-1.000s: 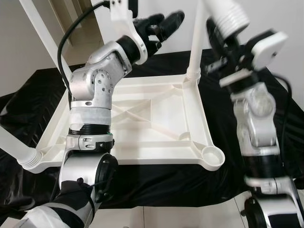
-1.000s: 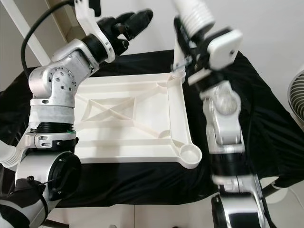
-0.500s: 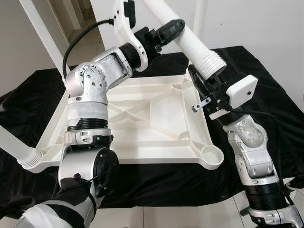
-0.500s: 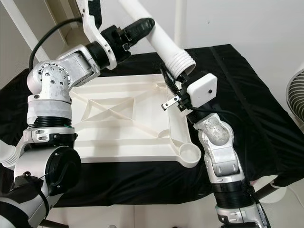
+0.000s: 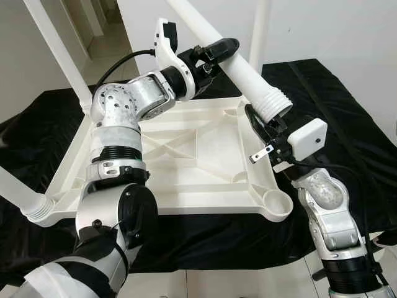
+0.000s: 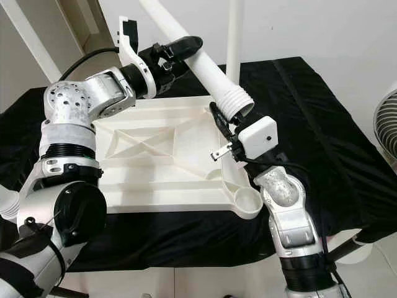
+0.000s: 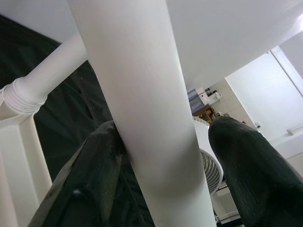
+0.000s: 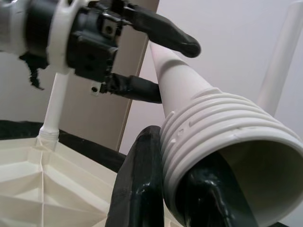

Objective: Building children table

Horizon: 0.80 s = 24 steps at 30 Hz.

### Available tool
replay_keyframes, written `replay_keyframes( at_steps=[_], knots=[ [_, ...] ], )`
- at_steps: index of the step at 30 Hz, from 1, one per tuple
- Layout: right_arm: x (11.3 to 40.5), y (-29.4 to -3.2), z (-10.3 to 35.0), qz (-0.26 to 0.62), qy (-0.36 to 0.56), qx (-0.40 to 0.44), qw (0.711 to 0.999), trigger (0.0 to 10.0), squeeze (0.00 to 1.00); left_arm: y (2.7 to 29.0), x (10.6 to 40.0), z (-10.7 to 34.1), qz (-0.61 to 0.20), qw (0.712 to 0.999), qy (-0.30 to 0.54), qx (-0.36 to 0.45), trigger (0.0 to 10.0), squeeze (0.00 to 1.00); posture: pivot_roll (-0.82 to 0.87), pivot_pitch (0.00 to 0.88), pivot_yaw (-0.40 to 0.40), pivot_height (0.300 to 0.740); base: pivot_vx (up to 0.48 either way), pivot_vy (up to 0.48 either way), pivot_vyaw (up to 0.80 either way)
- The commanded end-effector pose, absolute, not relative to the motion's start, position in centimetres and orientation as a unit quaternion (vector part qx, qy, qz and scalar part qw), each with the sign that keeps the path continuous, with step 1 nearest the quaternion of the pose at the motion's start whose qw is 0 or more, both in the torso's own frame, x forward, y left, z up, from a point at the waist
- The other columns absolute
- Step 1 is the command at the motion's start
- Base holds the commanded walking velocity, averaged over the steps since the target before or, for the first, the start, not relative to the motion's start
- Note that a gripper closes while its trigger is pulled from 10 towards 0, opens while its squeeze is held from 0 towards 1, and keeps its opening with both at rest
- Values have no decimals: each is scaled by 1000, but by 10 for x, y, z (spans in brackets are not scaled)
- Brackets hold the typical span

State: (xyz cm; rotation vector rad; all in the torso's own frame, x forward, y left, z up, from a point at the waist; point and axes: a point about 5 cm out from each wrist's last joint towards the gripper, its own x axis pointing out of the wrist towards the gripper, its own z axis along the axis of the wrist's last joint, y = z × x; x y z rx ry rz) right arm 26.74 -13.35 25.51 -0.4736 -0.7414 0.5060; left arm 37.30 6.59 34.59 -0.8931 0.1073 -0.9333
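There was one white table top [image 5: 186, 155]. It had four corners, and one round hole [image 5: 277, 202] had no leg in it. There were four white legs. Three sat in corners: the far left leg [image 5: 59, 53], the near left leg [image 5: 18, 198] and the far right leg [image 5: 260, 25]. One was a loose leg [image 5: 248, 74]. There were two grippers, the left gripper [image 5: 214, 53] and the right gripper [image 5: 263, 127], one black cloth [image 5: 322, 87] and one fan [image 6: 388, 118].

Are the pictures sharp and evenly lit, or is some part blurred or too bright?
Eye views: sharp and evenly lit, no motion blur; the white table leg and upturned tabletop are bright against the black cloth. Left wrist view: the close leg looks soft, the left gripper's fingers dark. Right wrist view: the leg's threaded end is sharp, the pale wall bright.
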Motion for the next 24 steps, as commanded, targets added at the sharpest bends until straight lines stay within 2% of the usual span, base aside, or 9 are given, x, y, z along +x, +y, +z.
replay_keyframes(
  at_steps=[1,11,12,13,14,16,17,18,24],
  knots=[
    [262,-122,241,276,-335,-243,867,10000,0,67,373,358,-438,794,43,-419,10000,0,-39,106,112,740,0,0,0],
    [259,-122,232,281,-327,-269,862,10000,0,76,386,350,-390,803,68,-446,10000,0,-40,109,114,740,0,0,0],
    [258,-122,231,281,-326,-271,861,10000,0,77,387,350,-385,802,70,-451,8863,0,-40,109,115,740,0,0,0],
    [258,-122,231,281,-326,-271,861,10000,0,77,387,350,-385,802,70,-451,8863,0,-40,109,115,740,0,0,0],
    [258,-122,230,281,-325,-273,861,10000,0,78,388,349,-381,800,73,-457,8196,0,-40,109,115,740,0,0,0],
    [259,-122,229,280,-323,-276,861,10000,0,78,389,347,-380,799,81,-459,4471,0,-40,109,115,740,0,0,0],
    [259,-122,229,280,-323,-276,861,10000,0,78,389,347,-380,799,81,-459,4471,0,-40,109,115,740,0,0,0],
    [259,-122,228,279,-322,-277,861,10000,0,78,389,347,-379,800,82,-458,0,0,-39,110,115,740,0,0,0],
    [260,-125,226,267,-324,-293,859,10000,0,79,390,345,-373,798,94,-465,0,0,-36,110,115,740,0,0,0]
  ],
)
